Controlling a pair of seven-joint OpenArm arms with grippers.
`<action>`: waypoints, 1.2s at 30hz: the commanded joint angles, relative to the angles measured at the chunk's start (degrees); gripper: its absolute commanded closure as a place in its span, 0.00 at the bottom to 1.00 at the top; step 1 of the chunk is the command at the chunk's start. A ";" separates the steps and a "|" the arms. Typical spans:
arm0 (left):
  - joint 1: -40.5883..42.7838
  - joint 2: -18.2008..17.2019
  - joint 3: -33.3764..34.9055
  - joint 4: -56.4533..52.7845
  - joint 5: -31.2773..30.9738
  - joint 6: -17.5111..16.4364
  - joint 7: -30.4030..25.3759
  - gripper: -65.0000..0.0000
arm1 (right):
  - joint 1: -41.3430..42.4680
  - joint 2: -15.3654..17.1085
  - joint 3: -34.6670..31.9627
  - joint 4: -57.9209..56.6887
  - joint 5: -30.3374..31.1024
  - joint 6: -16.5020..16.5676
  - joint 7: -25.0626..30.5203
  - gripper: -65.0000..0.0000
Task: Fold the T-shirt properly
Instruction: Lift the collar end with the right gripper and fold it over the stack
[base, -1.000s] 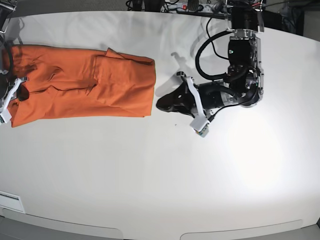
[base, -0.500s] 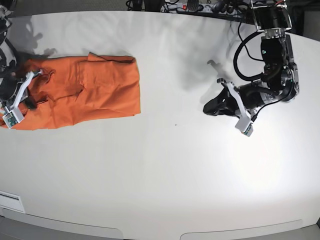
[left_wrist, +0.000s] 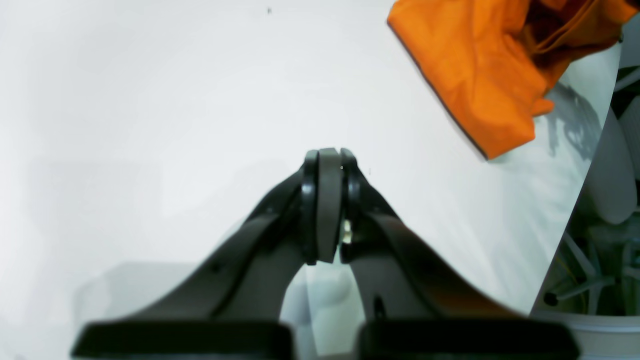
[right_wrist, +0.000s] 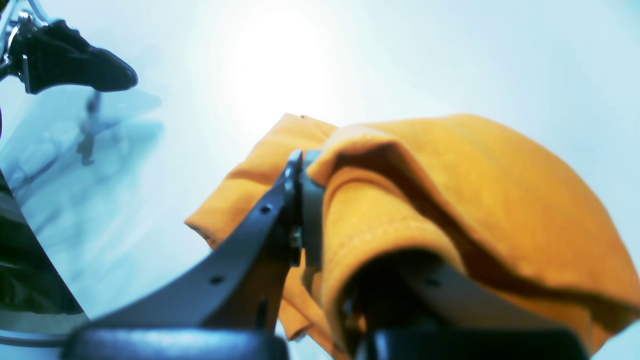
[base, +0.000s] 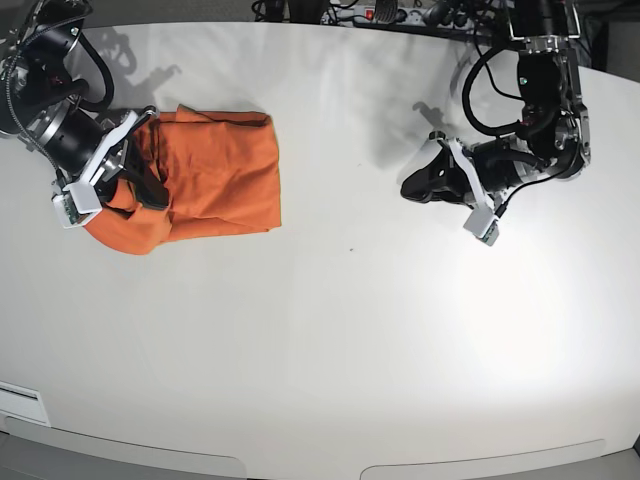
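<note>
Soft orange T-shirt (base: 205, 180), bunched at left, pinched in right gripper (right_wrist: 312, 200). Left gripper (left_wrist: 327, 200) closed, empty over white table (base: 350, 330); stitched hem visible only from right wrist.

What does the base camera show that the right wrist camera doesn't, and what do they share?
Only the base view shows the whole white table and both arms. Only the right wrist view shows, close up, the fabric draped over the right gripper, pinched between its fingers. Both show the orange T-shirt lifted at the end the right gripper holds.
</note>
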 joint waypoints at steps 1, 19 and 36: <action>-0.76 -0.44 -0.13 0.94 -1.42 -0.17 -1.01 1.00 | 0.46 0.09 0.46 0.98 1.33 0.30 1.73 1.00; -0.79 -0.46 -0.11 0.94 -2.64 -0.15 -0.98 1.00 | 4.48 -6.27 -28.11 -5.14 -23.63 0.30 5.05 0.38; -0.79 -0.46 -0.13 0.94 -2.21 -0.20 -1.22 1.00 | 15.04 -4.55 -40.19 -4.28 -25.00 0.30 9.60 0.38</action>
